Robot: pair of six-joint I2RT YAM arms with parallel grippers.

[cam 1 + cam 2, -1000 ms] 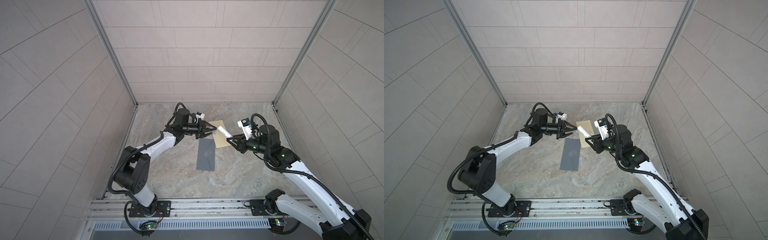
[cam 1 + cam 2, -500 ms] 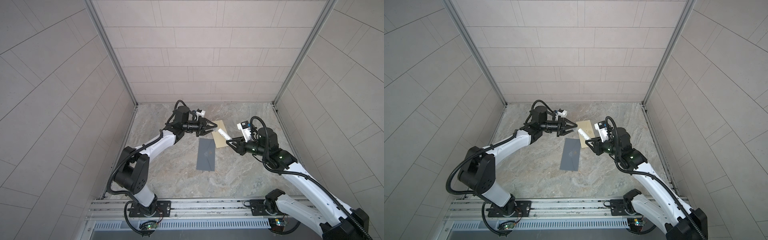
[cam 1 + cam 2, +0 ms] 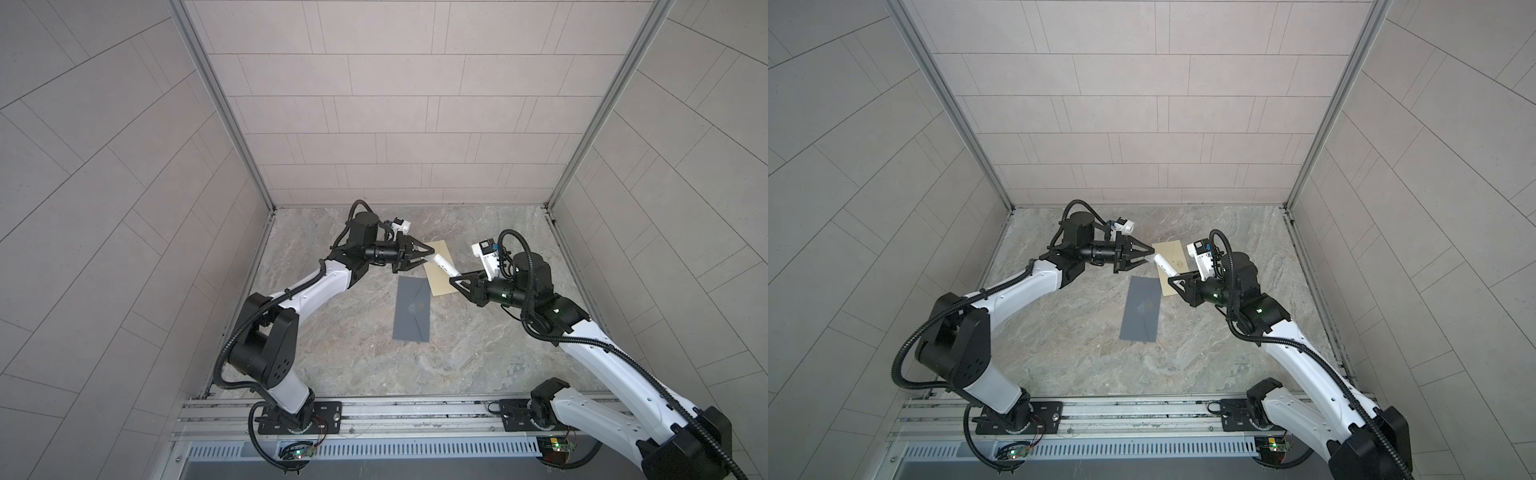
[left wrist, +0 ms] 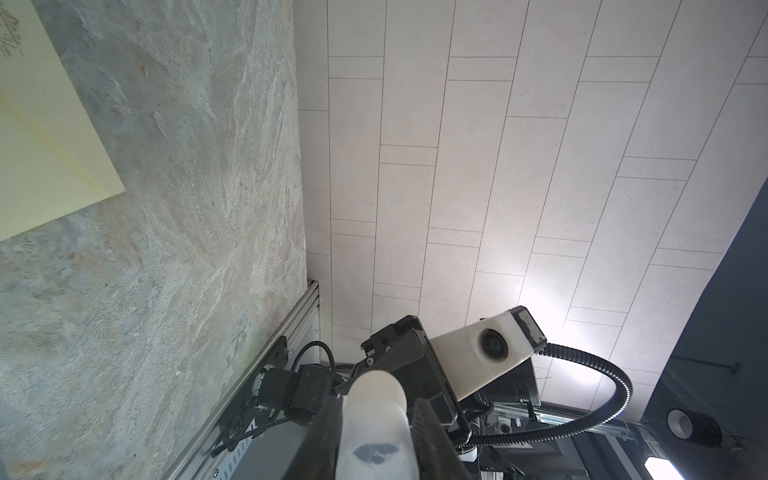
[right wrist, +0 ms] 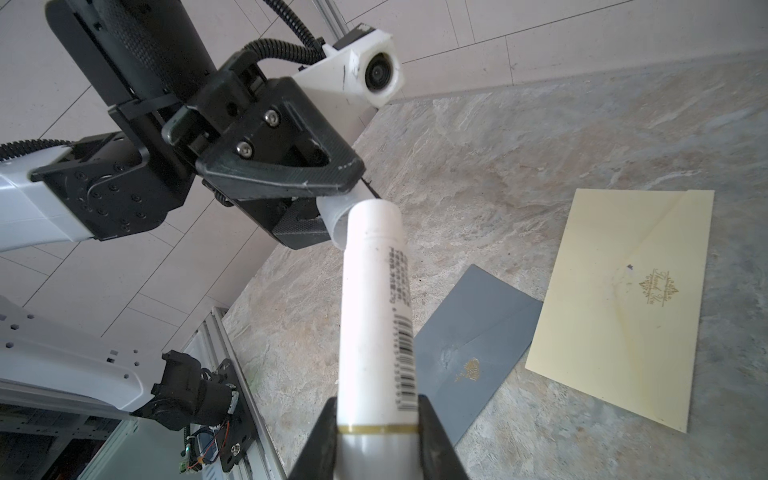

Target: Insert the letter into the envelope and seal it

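Up over the cream envelope (image 5: pixel 602 332), clamping right gripper (image 5: pixel 376 415) on base of glue stick (image 5: pixel 374 316) and left gripper (image 3: pixel 429 255) on its cap (image 5: pixel 332 220), seemingly just clear of the tip, baring glue for sealing, with grey envelope (image 5: pixel 473 328) flat just beside it.

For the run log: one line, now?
left gripper: shut on cap; right gripper: shut on glue stick; grey envelope, cream envelope: on table

The farther envelope (image 3: pixel 440 283) lies just right of the nearer envelope (image 3: pixel 412 309).
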